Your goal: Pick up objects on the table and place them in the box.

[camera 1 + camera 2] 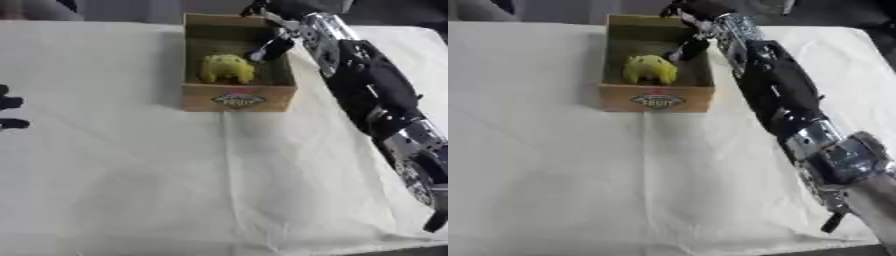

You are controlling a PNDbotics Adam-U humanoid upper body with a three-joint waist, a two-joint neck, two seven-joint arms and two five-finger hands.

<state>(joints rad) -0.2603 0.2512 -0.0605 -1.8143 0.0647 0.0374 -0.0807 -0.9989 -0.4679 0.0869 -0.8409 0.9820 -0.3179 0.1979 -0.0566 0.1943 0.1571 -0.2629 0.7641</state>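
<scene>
White cloth covers the counter [131,190]. Beyond it, the right robot hand [269,47] hangs over the cardboard box [236,97], its grip unclear; a yellow toy [227,68] lies inside. Left robot hand [10,110] shows at the left edge, its grip unclear too.

Both views come from the robot's head, set high and tipped steeply down over the worktop [131,175], facing away from the body toward twelve o'clock. They sit side by side, so they share almost the whole scene: the cloth-covered worktop, the cardboard box [236,96] near twelve o'clock, and the right arm [780,95] running from five o'clock up to the box's far right corner. The left eye view shows the box slightly further right and catches dark fingers [10,112] at nine o'clock, which the right eye view misses. The right eye view shows more of the arm's near end.
</scene>
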